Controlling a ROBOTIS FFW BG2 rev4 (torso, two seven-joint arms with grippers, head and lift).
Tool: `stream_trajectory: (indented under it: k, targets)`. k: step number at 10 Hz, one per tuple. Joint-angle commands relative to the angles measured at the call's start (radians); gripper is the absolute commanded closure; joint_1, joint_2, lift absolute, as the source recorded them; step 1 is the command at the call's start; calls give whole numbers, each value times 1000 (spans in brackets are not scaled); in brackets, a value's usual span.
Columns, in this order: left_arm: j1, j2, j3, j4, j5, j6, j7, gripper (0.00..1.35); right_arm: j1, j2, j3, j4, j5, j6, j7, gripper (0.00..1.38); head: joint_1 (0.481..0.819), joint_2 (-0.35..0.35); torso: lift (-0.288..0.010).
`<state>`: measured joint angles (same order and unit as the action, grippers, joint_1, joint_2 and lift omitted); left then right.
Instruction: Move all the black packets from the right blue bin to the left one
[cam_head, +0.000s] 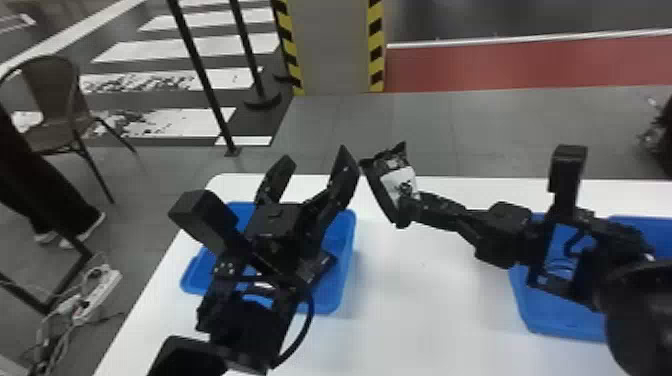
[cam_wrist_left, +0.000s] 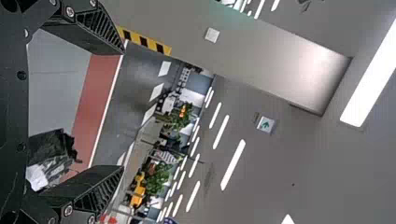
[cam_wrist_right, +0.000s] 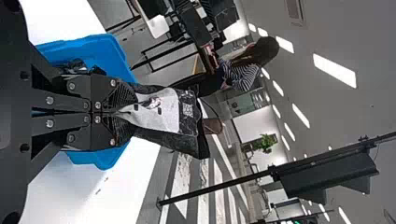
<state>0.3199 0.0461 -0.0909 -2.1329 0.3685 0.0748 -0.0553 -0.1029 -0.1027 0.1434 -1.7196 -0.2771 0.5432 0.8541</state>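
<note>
Black packet (cam_wrist_right: 161, 109), near the head view's centre, is pinched at one end by the right gripper (cam_wrist_right: 116, 112), likely to offer its free body to the left gripper (cam_head: 316, 159), spread wide over the blue bin (cam_head: 346, 270) at centre-left.

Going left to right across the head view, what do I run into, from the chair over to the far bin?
Chair → left blue bin → black packet, held up above the table's level → right blue bin.
</note>
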Motion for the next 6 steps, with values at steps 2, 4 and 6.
stream_trajectory:
  k: [2, 4, 6]
  targets:
    - [-13, 11, -46, -11, 75, 90, -17, 145, -94, 0, -1, 89, 6, -20, 54, 1157, 681, 161, -110]
    - [-23, 21, -49, -21, 95, 183, -43, 151, -96, 8, 8, 42, -5, -6, 74, 1157, 673, 129, -110]
    - [-23, 18, -40, -21, 96, 193, -47, 151, -101, 11, 67, 47, -48, 2, 80, 1157, 675, 125, -110]
